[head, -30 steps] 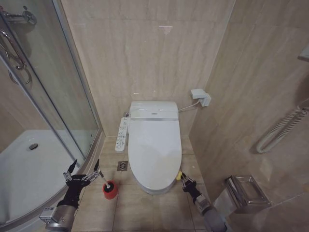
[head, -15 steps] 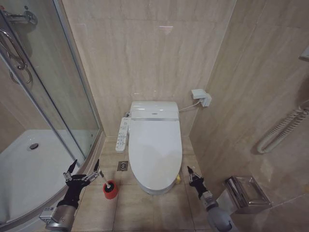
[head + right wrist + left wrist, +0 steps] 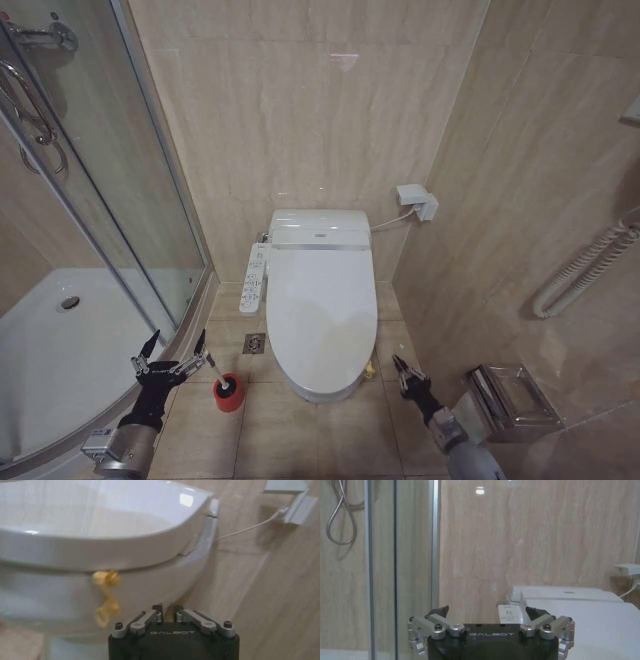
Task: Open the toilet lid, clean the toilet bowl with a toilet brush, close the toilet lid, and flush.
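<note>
While the toilet lid (image 3: 320, 310) lies shut, GALBOT-marked pincers: left pincer (image 3: 172, 351) spread, right pincer (image 3: 402, 368) together.

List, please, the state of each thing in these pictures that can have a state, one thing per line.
toilet lid: closed, lying flat over the bowl.
yellow strap: hanging loose from the lid's front edge, not gripped.
toilet brush: standing in its red holder on the floor.
left gripper: fingers open, beside the brush handle.
right gripper: fingers shut, empty, apart from the strap.
shower door: cannot tell.
</note>
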